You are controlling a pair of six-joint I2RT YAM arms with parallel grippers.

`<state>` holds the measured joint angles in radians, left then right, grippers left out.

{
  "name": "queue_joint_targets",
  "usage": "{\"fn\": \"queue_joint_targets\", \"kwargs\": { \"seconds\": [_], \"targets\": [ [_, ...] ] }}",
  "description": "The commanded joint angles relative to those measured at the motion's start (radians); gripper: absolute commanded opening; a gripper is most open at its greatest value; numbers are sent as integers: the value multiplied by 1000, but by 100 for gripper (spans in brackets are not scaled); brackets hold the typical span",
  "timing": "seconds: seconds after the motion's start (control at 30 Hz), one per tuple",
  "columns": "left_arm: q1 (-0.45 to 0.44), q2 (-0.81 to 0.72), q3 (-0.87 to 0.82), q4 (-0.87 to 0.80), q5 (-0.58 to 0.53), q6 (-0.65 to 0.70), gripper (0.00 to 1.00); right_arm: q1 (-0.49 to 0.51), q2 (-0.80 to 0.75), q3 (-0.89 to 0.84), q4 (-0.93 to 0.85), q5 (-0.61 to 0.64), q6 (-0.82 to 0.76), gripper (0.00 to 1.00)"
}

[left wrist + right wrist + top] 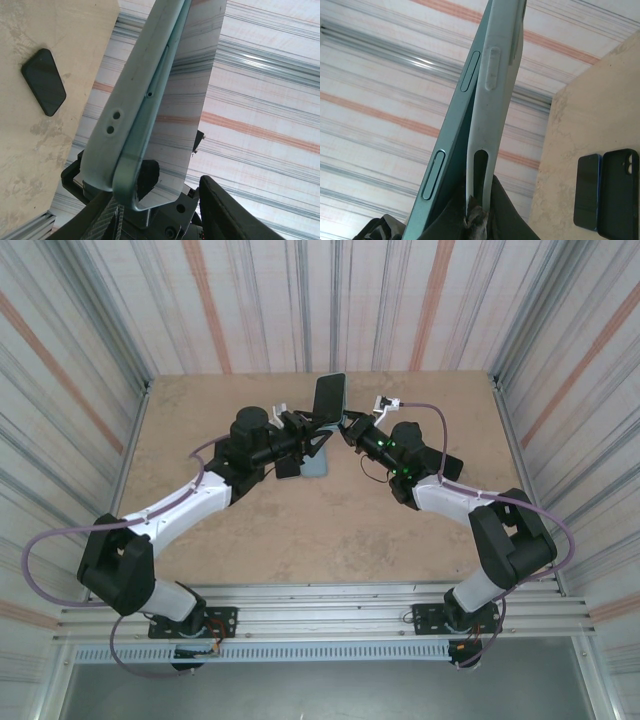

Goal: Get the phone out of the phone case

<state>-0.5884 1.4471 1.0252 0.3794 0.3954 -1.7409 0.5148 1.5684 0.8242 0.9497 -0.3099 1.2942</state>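
The phone point(451, 165) is only partly peeled out of the case point(492, 100), whose edge the right claw point(479, 214) pinches; if the left claw point(155, 202) grips cannot be told

The bare table point(320, 540) from centre out to 6 o'clock lies open, as do its corners at 10 and 2 o'clock. The left arm point(190, 500) reaches in from 7 o'clock and the right arm point(450, 502) from 5, meeting just toward 12 around the raised phone point(330, 397) in its phone case point(492, 100). A spare phone point(587, 197) and black case point(620, 192) lie flat near centre, and striped walls point(60, 390) close off 9, 12 and 3 o'clock.
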Motion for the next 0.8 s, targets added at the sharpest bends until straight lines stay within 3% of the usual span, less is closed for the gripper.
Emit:
{"fn": "queue_joint_targets", "kwargs": {
  "seconds": [0.0, 0.2, 0.77],
  "targets": [
    [0, -17, 21, 29, -7, 3, 48, 0, -17, 18, 56, -34, -29, 0],
    [-23, -52, -38, 17, -25, -10, 49, -17, -9, 33, 69, -46, -14, 0],
    [-23, -21, 13, 34, -30, -12, 40, -30, 4, 30, 78, -70, -2, 0]
  ]
}}
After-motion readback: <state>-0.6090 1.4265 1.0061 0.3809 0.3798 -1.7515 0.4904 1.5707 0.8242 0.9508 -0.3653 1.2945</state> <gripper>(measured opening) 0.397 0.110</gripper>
